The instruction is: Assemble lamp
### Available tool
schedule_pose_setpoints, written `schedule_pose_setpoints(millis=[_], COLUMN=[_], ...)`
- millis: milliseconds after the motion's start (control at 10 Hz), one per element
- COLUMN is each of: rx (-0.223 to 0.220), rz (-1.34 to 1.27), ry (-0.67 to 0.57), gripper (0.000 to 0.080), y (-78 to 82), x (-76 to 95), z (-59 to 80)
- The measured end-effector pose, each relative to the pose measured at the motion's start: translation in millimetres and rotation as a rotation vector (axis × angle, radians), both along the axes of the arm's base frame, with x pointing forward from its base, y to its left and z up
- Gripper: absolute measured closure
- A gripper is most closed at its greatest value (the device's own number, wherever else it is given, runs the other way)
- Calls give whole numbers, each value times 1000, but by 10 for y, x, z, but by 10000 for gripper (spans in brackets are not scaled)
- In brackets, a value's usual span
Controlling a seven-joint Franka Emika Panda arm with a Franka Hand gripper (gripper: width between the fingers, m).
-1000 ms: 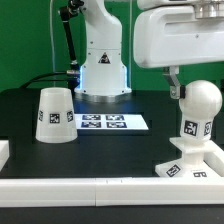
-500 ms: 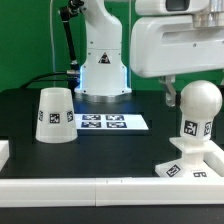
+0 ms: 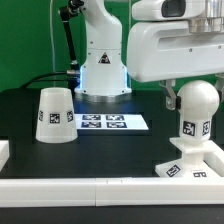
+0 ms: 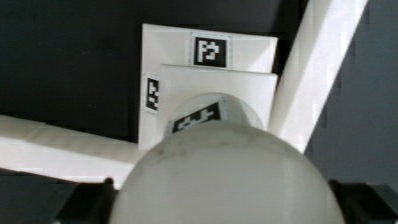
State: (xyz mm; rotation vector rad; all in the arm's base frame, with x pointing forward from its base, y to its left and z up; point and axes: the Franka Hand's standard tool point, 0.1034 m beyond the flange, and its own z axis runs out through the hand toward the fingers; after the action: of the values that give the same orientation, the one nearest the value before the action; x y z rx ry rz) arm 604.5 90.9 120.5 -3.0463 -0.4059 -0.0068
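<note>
- We see the white plastic round-headed bulb upright on the white flat square base, at the exterior view's right, near the table's white front rail.
- The white cup-sized truncated-cone shade stands wide end down on the black table top, well apart at that view's left.
- The flat white marker board lies between them, further back.
- The white two-finger gripper hangs at the bulb's head; two dark fingers show, one on each side of the bulb.
- We cannot tell whether the jaws are closing on the bulb's head.
- In the wrist view, the bulb's head fills the near field above the tagged base.
</note>
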Motion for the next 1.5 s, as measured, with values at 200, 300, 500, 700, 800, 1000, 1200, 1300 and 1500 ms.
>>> schedule_pose_setpoints(millis=[200,300,500,700,800,1000,1200,1300,1500], rx=[1,0,4,5,7,13,32,41,58], rz=[-42,-103,-315,-511,-609,-766,-975,-1053,-1239], ry=[3,7,10,12,18,26,46,57,87], gripper=[223,223,223,222,222,222,222,222,222], y=[2,4,34,88,88,88,96,98,126], x=[0,0,-25,-29,-28,-22,-18,-17,-19], z=[0,0,-1,-3,-5,-6,-9,-10,-15])
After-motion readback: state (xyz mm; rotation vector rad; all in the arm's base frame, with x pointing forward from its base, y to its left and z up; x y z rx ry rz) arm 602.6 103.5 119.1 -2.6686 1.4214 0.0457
